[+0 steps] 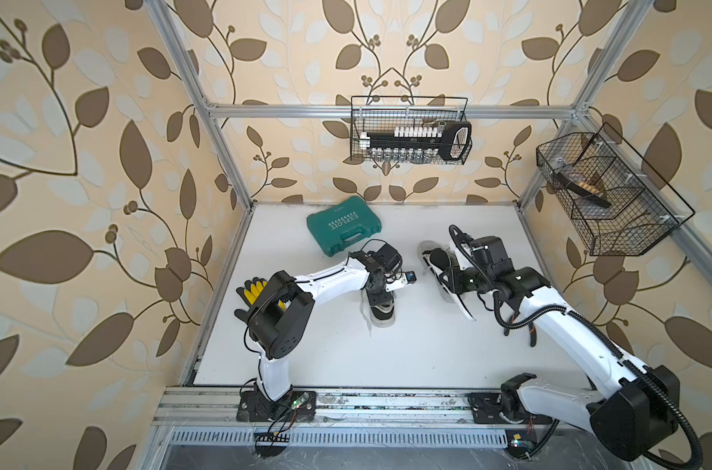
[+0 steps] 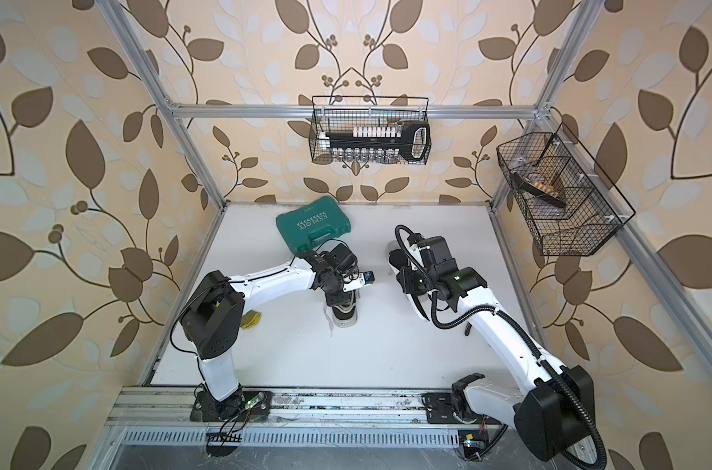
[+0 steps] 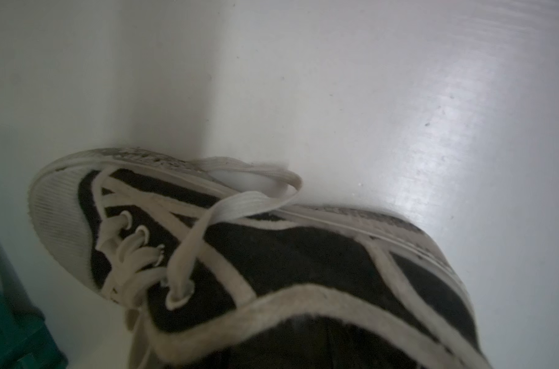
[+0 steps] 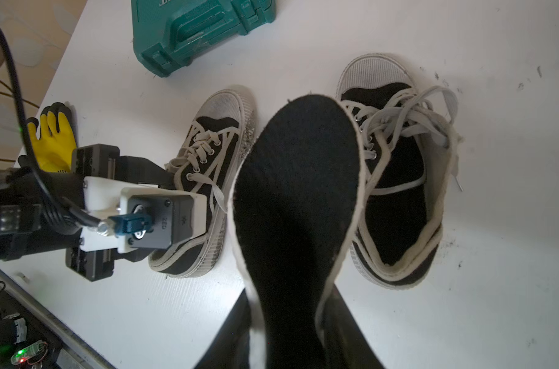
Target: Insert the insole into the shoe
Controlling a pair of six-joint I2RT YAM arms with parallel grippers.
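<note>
Two black canvas shoes with white laces and soles stand side by side on the white table. The left shoe (image 1: 383,317) (image 3: 271,255) (image 4: 220,127) lies under my left gripper (image 1: 381,299). Its fingers (image 4: 150,174) stand apart over the middle of the shoe, and its wrist camera hides the tips. The right shoe (image 1: 433,258) (image 4: 396,198) has a wide, dark mouth. My right gripper (image 4: 291,338) holds the narrow end of the black, white-edged insole (image 4: 297,191) (image 1: 464,307). The insole hangs above the right shoe.
A green tool case (image 1: 343,226) (image 4: 204,28) lies at the back left of the table. A yellow-and-black glove (image 1: 256,291) lies under the left arm. Two wire baskets (image 1: 411,134) (image 1: 606,195) hang on the back and right walls, above the table.
</note>
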